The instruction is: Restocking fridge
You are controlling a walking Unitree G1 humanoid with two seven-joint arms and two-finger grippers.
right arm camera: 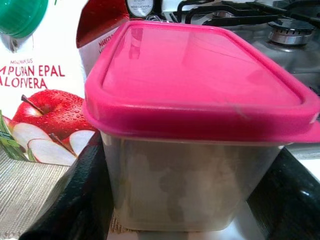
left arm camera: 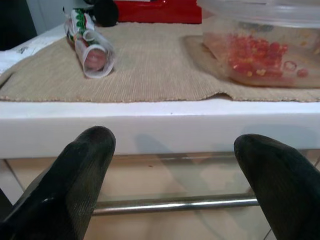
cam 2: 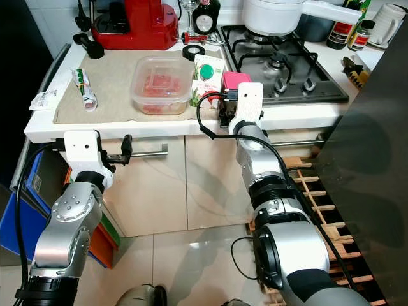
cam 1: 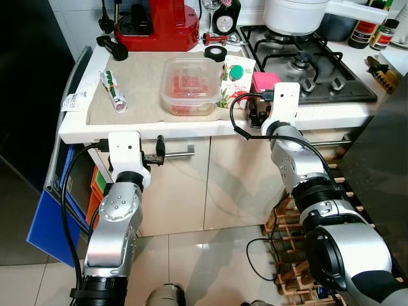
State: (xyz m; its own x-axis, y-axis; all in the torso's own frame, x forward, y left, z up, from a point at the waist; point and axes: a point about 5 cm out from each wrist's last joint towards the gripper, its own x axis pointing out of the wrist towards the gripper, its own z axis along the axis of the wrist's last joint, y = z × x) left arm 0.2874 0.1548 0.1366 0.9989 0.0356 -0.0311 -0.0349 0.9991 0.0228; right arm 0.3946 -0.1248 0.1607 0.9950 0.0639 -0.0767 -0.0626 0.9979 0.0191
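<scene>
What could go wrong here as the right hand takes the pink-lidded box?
The right hand straddles the pink-lidded box low, near the counter edge; a loose grip might drop it. The juice carton stands right beside it and could tip. The left hand is open below the edge.

Bright, even indoor light and sharp head views (soft floor glare), while close wrist foregrounds blur slightly.
</scene>
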